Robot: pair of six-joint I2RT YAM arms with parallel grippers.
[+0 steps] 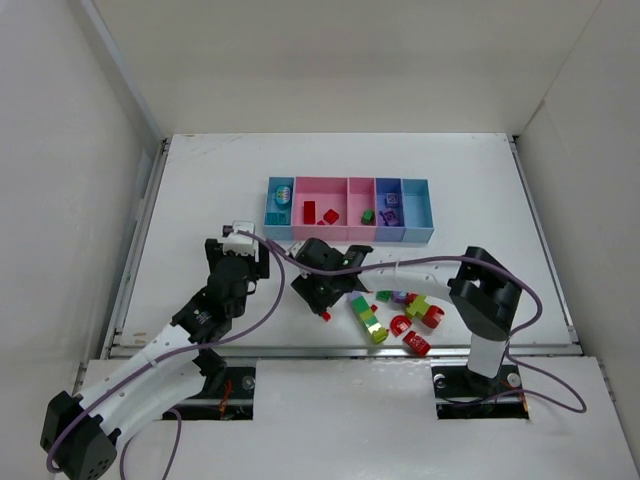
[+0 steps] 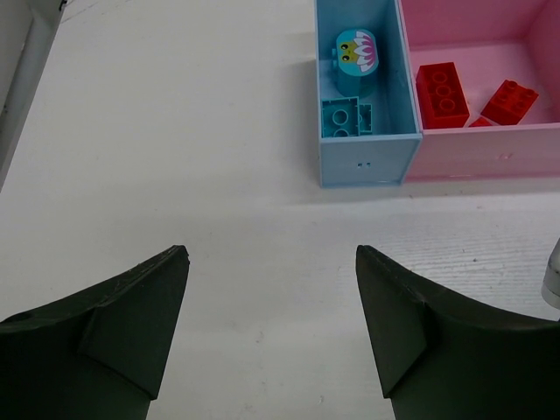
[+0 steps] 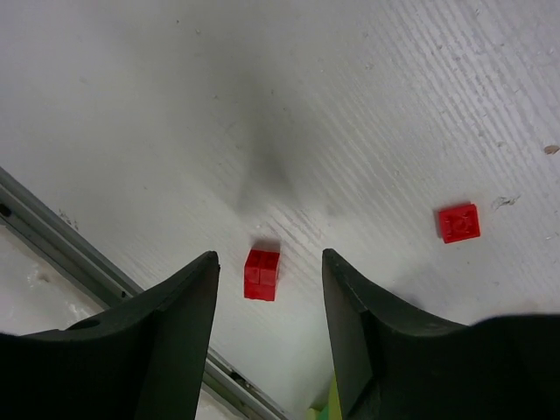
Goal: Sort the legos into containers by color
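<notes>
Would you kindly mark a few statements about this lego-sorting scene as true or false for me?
1. The left gripper is open and empty. True.
2. A small red brick lies untouched on the table between the fingers of the right gripper. True.
3. The wide pink bin holds green bricks. False: it holds red bricks.
4. The leftmost light blue bin is empty. False: teal pieces lie in it.
5. Every lego is already binned. False: loose bricks lie on the table.

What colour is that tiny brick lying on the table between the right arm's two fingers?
The tiny brick is red, clearest in the right wrist view.
</notes>
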